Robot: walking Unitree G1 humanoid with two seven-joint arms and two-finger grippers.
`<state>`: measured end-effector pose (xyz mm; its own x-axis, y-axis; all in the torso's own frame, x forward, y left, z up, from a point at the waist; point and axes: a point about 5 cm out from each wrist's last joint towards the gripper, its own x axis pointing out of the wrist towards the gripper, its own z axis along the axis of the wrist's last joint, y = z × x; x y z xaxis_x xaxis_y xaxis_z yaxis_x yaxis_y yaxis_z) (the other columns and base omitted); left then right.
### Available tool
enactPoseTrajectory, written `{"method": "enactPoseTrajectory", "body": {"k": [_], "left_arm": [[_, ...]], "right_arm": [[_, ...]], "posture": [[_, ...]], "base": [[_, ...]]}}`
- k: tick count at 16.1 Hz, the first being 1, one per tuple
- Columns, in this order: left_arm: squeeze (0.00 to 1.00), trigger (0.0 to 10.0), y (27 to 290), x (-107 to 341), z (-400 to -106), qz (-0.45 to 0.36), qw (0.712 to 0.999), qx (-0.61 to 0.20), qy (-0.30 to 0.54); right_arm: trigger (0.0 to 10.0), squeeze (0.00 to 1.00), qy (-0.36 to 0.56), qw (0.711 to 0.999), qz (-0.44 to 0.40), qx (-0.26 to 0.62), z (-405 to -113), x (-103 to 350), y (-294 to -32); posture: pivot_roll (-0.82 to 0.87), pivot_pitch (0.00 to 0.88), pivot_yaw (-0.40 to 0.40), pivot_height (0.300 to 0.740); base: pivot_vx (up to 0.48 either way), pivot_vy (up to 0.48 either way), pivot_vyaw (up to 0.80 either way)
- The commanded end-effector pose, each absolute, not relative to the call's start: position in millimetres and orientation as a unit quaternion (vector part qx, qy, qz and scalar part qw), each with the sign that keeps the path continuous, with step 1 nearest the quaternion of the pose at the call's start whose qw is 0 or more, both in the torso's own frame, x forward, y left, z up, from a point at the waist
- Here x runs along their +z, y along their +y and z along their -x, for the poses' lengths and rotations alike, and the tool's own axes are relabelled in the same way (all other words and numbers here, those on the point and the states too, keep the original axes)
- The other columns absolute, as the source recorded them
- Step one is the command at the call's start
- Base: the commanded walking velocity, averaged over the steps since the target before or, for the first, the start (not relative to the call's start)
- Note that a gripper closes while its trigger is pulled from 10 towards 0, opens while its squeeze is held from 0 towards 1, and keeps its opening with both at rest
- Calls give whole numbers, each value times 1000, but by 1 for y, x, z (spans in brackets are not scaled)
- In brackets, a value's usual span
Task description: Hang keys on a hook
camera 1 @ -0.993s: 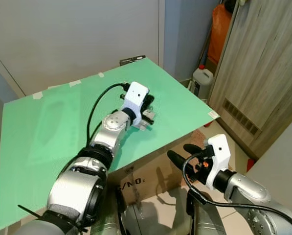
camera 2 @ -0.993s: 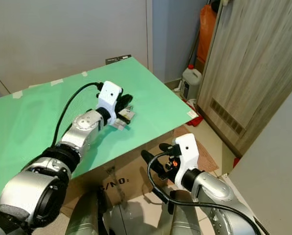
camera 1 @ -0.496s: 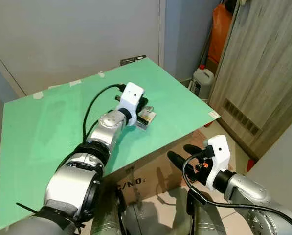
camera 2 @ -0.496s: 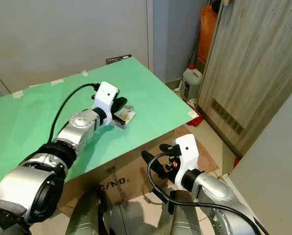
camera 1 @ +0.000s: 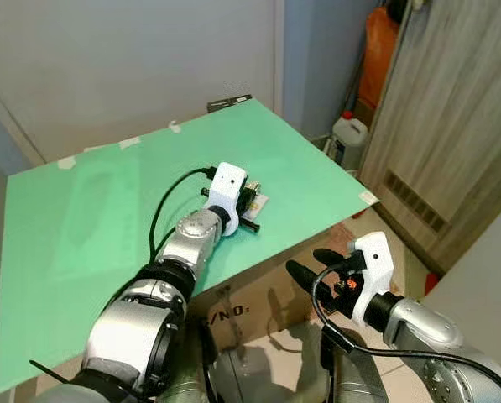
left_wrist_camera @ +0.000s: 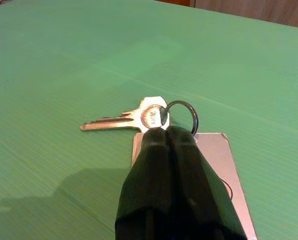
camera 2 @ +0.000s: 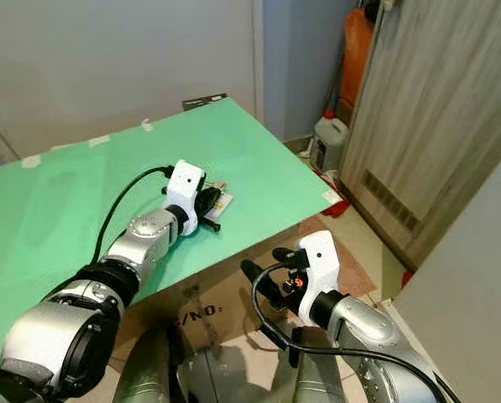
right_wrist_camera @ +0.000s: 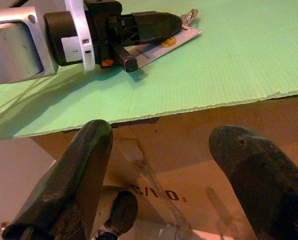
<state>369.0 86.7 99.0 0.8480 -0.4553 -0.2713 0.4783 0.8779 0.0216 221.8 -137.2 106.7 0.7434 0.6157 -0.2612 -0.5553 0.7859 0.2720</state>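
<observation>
Here the left gripper lies low over the green table, near its front edge, with its jaws pressed together over the flat tag of the keys. The fingertips reach the key ring, which sits right at their end; whether the ring or tag is actually pinched cannot be told. One silver key points away to the side, flat on the table, and the pale tag lies flat beneath the black fingers.

The right gripper hangs in front of the table and about level with its top, with its jaws spread wide and nothing between them. In its wrist view the left gripper and the tag show on the table above a cardboard box with printed letters.

A wooden cabinet stands to the right, with a white plastic jug on the floor beside it.
</observation>
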Motion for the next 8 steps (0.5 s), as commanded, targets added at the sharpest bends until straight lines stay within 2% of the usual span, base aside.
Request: {"method": "enactPoseTrajectory", "body": {"k": [1,8], "left_arm": [[0,10000,86,95,-366,-32,958,-246,142],[0,10000,89,67,-344,-2,958,-214,193]], "right_arm": [[10000,0,171,930,-88,314,-221,106,-136],[10000,0,172,928,-91,317,-223,105,-136]], "posture": [[-208,0,95,574],[-181,0,94,574]], "base": [[0,0,0],[0,0,0]]}}
